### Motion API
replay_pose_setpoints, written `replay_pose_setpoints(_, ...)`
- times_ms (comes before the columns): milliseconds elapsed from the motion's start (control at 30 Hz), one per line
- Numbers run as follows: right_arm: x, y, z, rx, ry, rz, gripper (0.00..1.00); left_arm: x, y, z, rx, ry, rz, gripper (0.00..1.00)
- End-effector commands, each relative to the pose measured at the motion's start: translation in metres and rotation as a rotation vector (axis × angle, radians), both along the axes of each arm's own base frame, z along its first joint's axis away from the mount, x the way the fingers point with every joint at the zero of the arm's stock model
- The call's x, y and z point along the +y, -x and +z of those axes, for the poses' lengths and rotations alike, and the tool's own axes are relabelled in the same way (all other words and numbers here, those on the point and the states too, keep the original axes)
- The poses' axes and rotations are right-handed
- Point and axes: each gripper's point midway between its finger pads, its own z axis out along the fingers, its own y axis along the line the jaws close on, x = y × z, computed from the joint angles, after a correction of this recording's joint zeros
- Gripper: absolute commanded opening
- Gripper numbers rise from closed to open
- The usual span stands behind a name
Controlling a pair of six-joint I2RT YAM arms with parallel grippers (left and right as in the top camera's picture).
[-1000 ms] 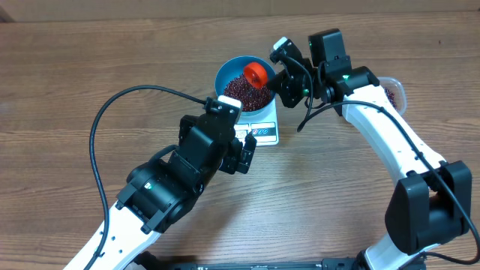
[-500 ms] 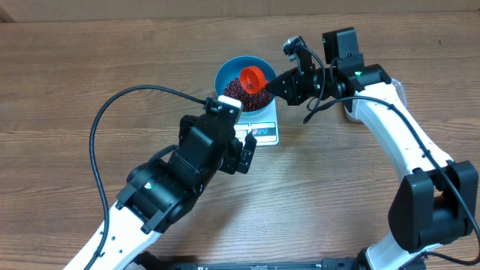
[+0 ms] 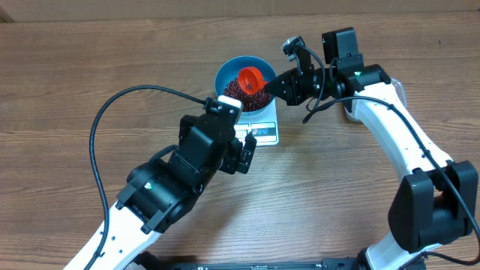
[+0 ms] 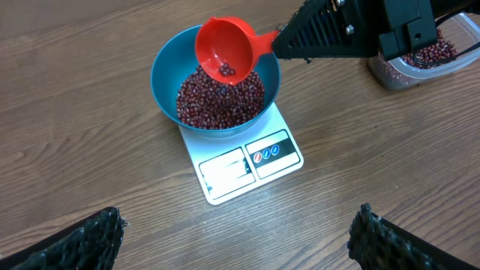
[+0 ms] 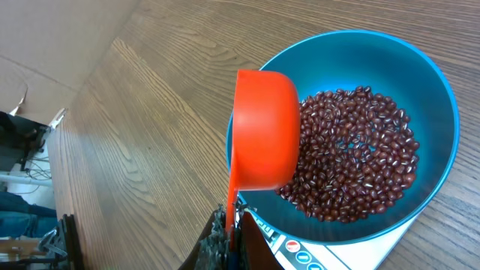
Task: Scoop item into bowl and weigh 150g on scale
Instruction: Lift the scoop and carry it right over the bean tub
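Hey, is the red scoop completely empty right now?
No, the left wrist view shows a few beans lying inside the red scoop, which is tilted over the blue bowl.

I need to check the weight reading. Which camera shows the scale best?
The left wrist view: the scale shows its display panel and buttons in full, though no digits are readable. Overhead, it shows small, partly hidden by the bowl and left arm. The right wrist view catches only its button edge.

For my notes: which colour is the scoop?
Bright orange-red scoop; left wrist view shows it best.
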Motion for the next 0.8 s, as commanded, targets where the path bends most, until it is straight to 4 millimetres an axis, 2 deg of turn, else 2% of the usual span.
replay_pose_setpoints(0,0.003,0.000,0.027,-0.058,-0.027,0.011,0.04,0.000,-0.003,0.005,-0.004,0.024,0.020,0.99)
replay_pose_setpoints(233,0.002,0.002,0.030,-0.042,-0.033,-0.001,0.04,0.000,-0.003,0.005,-0.004,0.024,0.020,0.99)
replay_pose_setpoints(400,-0.013,0.000,0.050,-0.072,-0.046,-0.044,0.04,0.000,-0.003,0.005,-0.004,0.024,0.020,0.99)
replay_pose_setpoints(567,-0.055,-0.008,0.064,-0.091,-0.037,-0.144,0.04,0.000,-0.003,0.005,-0.004,0.024,0.020,0.99)
replay_pose_setpoints(767,-0.128,-0.010,0.055,-0.010,0.034,-0.339,0.04,0.000,-0.003,0.005,-0.004,0.024,0.020,0.99)
